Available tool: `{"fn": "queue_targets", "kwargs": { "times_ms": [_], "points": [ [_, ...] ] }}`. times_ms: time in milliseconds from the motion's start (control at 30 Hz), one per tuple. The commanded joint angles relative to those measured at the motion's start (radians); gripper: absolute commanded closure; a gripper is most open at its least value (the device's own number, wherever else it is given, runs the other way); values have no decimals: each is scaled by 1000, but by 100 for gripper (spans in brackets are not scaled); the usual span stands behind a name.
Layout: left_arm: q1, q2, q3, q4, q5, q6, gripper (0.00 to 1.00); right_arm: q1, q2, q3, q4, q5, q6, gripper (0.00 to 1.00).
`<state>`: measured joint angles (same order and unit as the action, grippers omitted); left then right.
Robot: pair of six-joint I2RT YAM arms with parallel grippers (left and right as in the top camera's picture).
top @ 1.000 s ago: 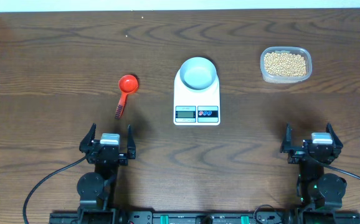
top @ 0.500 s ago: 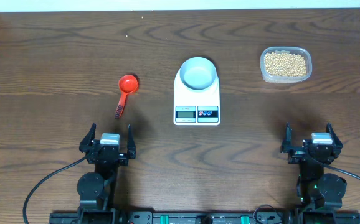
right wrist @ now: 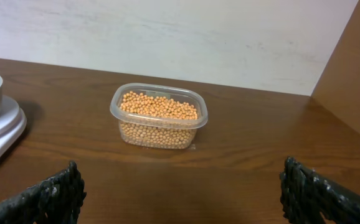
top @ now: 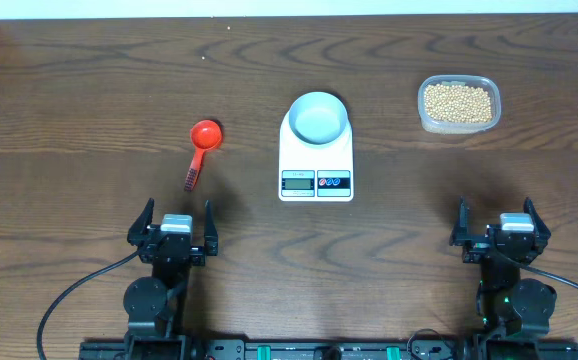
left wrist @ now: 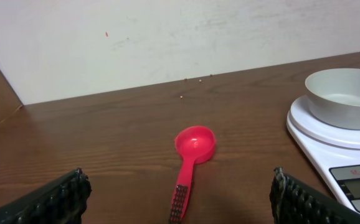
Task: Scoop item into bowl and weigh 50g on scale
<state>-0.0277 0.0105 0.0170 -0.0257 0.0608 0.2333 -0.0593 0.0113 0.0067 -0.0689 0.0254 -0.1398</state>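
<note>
I see the beans (right wrist: pixel 158 111) as a heap of small, round, tan-yellow grains, smooth and much alike. They fill a clear rounded-rectangular plastic container (right wrist: pixel 200 121) nearly to its rim, and it sits at the far right of the dark wood-grain surface (top: pixel 89 90), well apart from everything else. The bowl (top: pixel 318 117) is small, round and pale blue-white with a smooth rim. It stands on the far end of the scale (top: pixel 316 160), a flat white rectangle near the middle of the surface. On the scale's near end a small grey display (top: pixel 297 181) sits beside three round buttons (top: pixel 333 181), one red and two blue; whatever is shown or printed there is too small for me to read. A red scoop (top: pixel 201 145) lies left of the scale, cup away from me and ribbed handle toward the left tool (top: pixel 176 218). The left tool and the right tool (top: pixel 497 215) sit near my edge of the surface, fingers spread wide, grasping nothing.
</note>
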Motion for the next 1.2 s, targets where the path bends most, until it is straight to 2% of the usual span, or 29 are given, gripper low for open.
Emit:
{"fn": "queue_targets", "kwargs": {
  "times_ms": [0, 1167],
  "points": [
    [5, -5, -13, -40, -1, -6, 6, 7, -1, -1, -3, -2, -3, 1],
    [5, 46, -12, -30, 9, -6, 5, 7, -1, -1, -4, -2, -3, 1]
  ]
}}
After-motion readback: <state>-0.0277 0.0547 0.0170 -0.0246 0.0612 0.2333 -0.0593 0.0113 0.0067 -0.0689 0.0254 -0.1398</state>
